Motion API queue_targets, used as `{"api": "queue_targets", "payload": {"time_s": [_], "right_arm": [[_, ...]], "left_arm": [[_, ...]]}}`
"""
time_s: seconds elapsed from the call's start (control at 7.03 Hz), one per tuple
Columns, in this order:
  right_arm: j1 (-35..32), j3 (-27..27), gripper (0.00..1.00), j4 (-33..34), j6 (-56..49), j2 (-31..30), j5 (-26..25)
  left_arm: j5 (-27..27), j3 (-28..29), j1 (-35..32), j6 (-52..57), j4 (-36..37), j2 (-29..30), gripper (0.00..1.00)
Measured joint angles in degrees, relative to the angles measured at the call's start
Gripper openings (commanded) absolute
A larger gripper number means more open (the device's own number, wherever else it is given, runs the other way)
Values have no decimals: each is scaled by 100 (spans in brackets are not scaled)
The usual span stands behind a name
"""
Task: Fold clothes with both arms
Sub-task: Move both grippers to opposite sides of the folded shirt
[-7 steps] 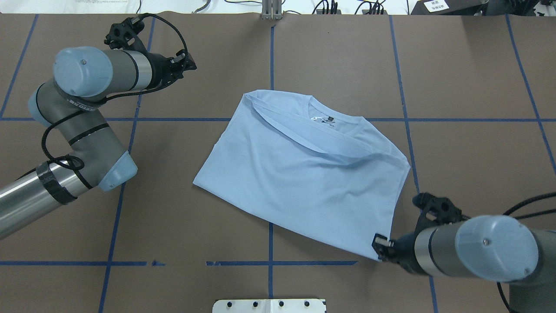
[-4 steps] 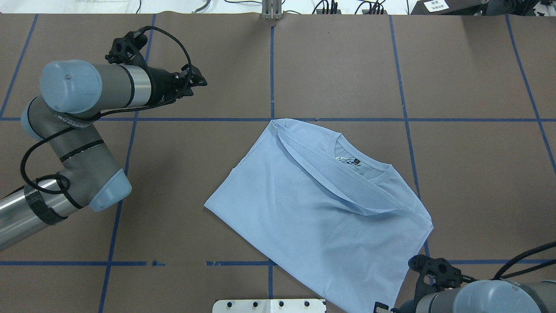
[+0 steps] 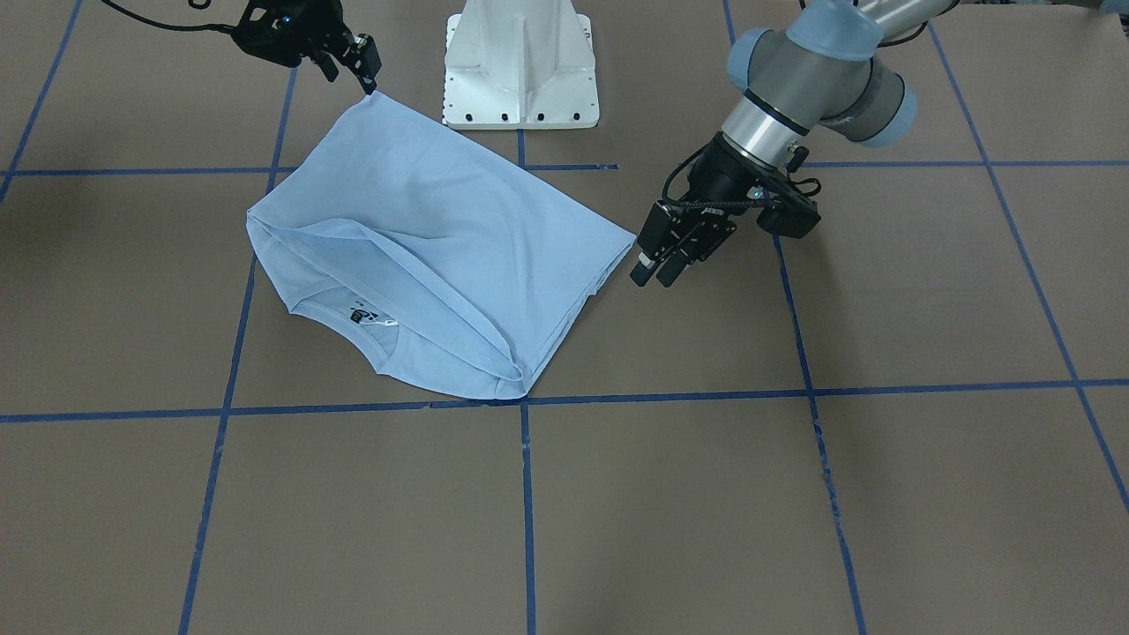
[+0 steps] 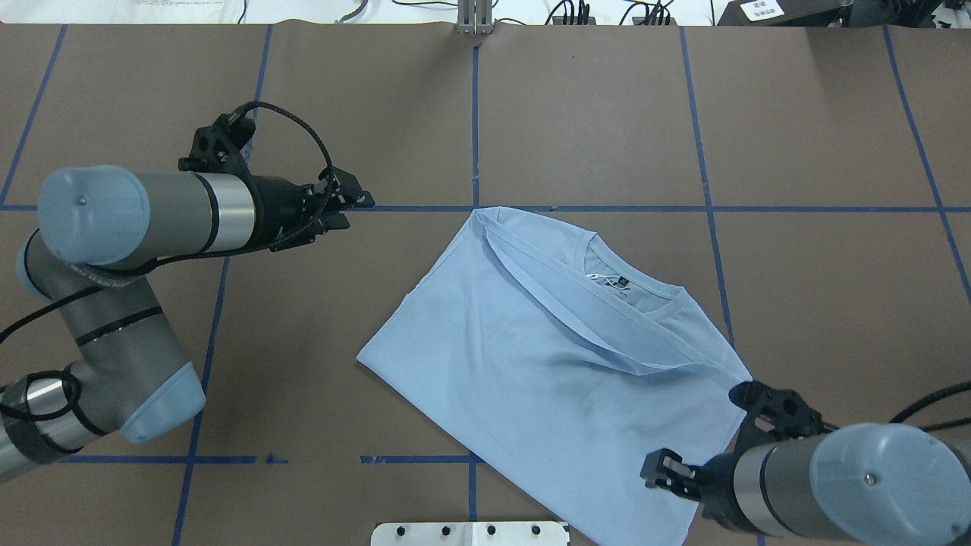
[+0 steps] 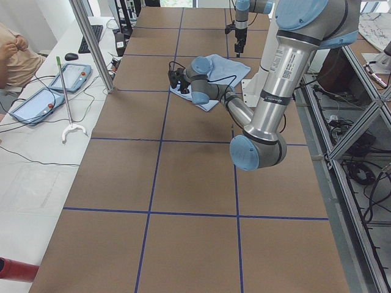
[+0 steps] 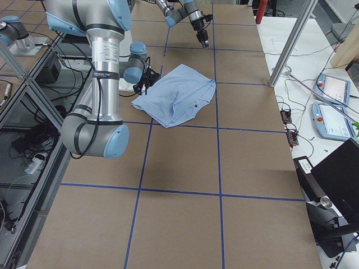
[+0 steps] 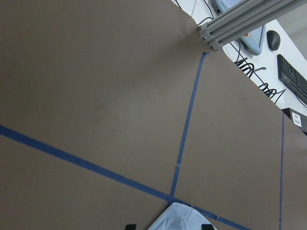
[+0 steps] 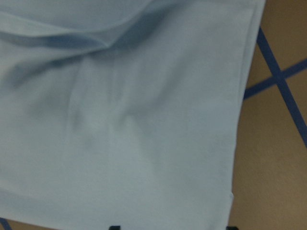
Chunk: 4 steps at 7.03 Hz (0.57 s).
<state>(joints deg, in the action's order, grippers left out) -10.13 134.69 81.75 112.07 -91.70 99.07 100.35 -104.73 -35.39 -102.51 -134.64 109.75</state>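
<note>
The light blue T-shirt (image 4: 561,364) lies folded on the table, neck opening and black label (image 4: 623,282) facing up; the palm print is hidden. It also shows in the front view (image 3: 423,229). My right gripper (image 4: 657,470) is open and hovers over the shirt's near right corner; in the front view (image 3: 357,69) it is just above that corner. The right wrist view shows flat shirt cloth (image 8: 144,120) under spread fingertips. My left gripper (image 4: 361,205) is open and empty, left of the shirt, and in the front view (image 3: 657,272) it is close to the shirt's side edge.
The white pedestal base (image 3: 520,70) stands at the near table edge, right beside the shirt's near corner. Blue tape lines (image 4: 475,114) grid the brown table. An aluminium post (image 7: 240,21) stands at the far edge, and the operators' tablets (image 6: 336,112) lie beyond the table.
The shirt was dragged toward the robot and to the right, then stayed still. My right gripper let go and moved back over the corner. My left gripper moved nearer the shirt.
</note>
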Motion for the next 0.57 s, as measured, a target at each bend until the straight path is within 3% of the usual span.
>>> {"api": "queue_targets", "payload": {"time_s": [0.28, 0.57], "right_arm": [[-1129, -569, 100, -4, -757, 657, 16], [-1943, -1220, 100, -31, -1496, 1132, 27]], "left_arm": [[-114, -422, 598, -570, 847, -119, 58], [-620, -578, 1300, -753, 2074, 71, 58]]}}
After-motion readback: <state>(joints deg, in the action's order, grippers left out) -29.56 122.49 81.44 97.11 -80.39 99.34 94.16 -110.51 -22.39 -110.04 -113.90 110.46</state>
